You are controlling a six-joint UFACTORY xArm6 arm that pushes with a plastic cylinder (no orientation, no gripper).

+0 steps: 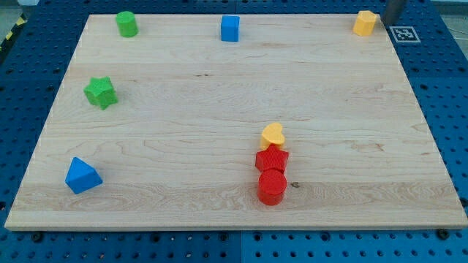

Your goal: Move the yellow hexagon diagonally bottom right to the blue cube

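Where wooden board [219,109] ends top-right, tip [383,22] is just right of yellow hexagon [365,23]; blue cube [230,28] well apart.

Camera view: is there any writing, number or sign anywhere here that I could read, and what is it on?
No readable words, letters or numbers anywhere.
Black-and-white square marker, on a white tag at the view's top right, just off the wooden board: a coded pattern, not text.
Yellow-and-black striped tape at the view's top left: a sign, no writing.
The coloured blocks carry no labels.

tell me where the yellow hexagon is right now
The yellow hexagon sits in the board's corner at the view's top right, just left of my tip and far right of the blue cube.
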